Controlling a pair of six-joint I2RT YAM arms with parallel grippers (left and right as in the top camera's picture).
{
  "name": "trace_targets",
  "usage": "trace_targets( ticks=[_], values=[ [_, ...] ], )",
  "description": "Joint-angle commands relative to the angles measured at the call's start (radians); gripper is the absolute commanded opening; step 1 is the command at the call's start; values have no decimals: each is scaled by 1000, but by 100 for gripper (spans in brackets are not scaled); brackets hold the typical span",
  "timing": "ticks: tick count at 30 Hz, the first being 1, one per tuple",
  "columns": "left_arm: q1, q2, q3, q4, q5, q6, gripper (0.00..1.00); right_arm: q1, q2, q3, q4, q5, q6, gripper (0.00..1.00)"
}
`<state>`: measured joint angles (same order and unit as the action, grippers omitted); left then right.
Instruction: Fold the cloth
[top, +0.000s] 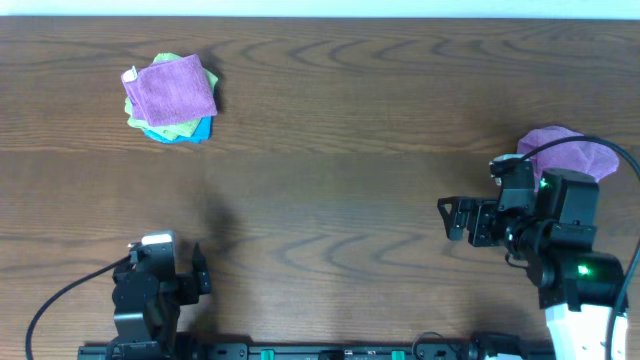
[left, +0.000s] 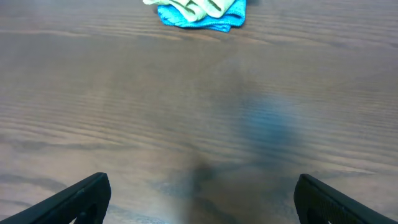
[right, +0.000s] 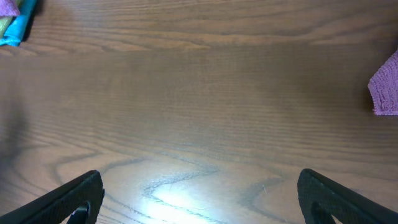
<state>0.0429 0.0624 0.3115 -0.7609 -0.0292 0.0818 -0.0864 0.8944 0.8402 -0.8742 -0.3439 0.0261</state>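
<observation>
Jaws L+R wide, holding nothing; cloth (top: 175, 88) atop green/blue pile (top: 172, 130), far from both.

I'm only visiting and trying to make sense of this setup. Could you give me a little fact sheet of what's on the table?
Surface: wooden table
Far left: purple cloth with a white tag, lying on top of a lime-green cloth and a blue cloth
Right side: second purple cloth, partly hidden by the arm
Left gripper: open, holding nothing
Right gripper: open, holding nothing
</observation>
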Motion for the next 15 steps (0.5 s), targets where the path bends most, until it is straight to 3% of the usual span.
trace_targets(
  ticks=[1,15],
  values=[
    [-5,-30,-29,-11,3,27,95,-8,-3,0,-2,-3,10,99],
    [-5,-59,-80,-25,0,27,95,-8,-3,0,-2,-4,11,99]
  ],
)
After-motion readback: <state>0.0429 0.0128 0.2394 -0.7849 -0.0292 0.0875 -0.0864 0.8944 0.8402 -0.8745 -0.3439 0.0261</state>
